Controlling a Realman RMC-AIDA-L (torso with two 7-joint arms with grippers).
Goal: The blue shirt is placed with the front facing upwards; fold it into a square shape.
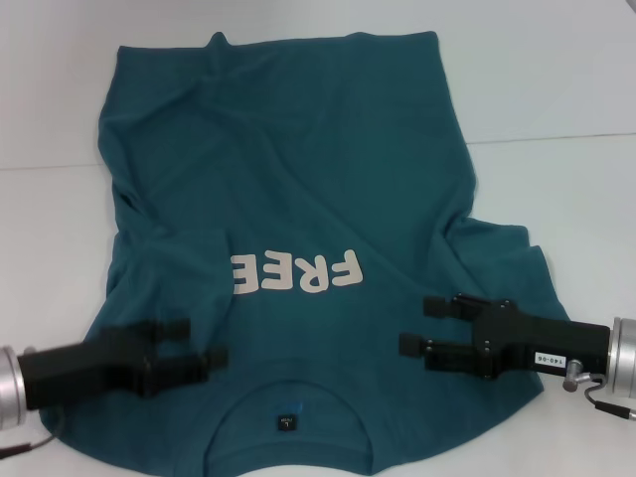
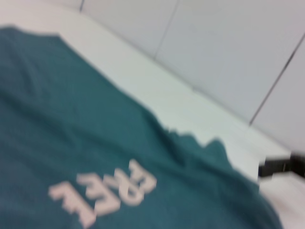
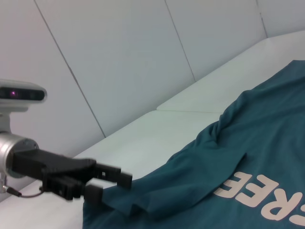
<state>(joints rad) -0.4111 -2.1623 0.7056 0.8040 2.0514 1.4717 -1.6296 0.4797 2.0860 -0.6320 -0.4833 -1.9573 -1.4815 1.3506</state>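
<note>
A: Shirt position?
B: Blue shirt (image 1: pixel 298 189) flat on white surface (image 1: pixel 556 89), lettering up, collar nearest robot.
A: Tools?
B: Left tool (image 1: pixel 214 358) and right tool (image 1: pixel 412 326) both agape, empty, above chest.

A lab-like test booth — plain white table (image 1: pixel 556 89), seamed white wall panels (image 3: pixel 119 62) behind.

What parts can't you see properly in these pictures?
- Neck label on the blue shirt: too small to read, head view.
- Shirt's collar edge: cut off by the bottom edge, head view.
- Left end effector: blurred, head view.
- Right end effector: only a sliver shows in the left wrist view.
</note>
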